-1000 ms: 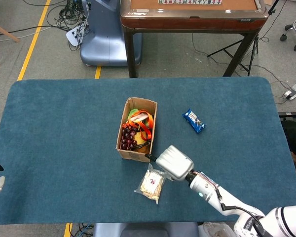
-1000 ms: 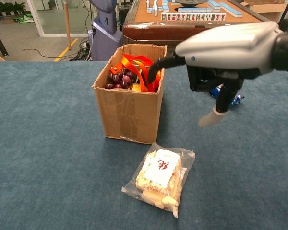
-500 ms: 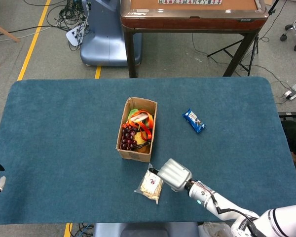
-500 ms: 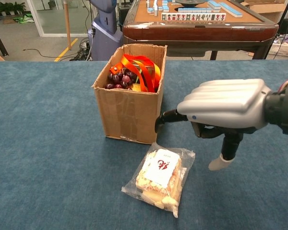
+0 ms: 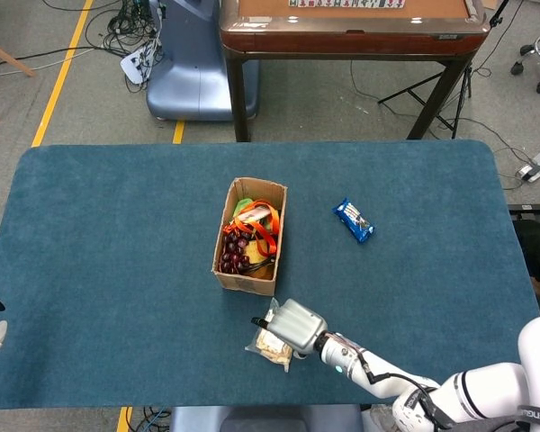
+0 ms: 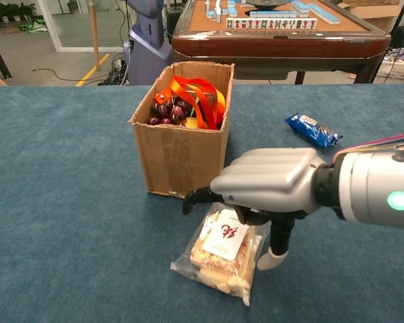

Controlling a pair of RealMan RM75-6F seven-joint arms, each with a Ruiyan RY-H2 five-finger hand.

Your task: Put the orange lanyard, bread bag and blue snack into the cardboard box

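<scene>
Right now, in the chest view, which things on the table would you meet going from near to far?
Bread bag → cardboard box → blue snack. The right hand hangs over the bag, so I leave it out.

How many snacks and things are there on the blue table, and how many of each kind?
Cardboard box: 1
Orange lanyard, in the box: 1
Bunch of dark grapes, in the box: 1
Bread bag, on the table under the right hand: 1
Blue snack, on the table: 1
Total: 5 things, plus a few others in the box
</scene>
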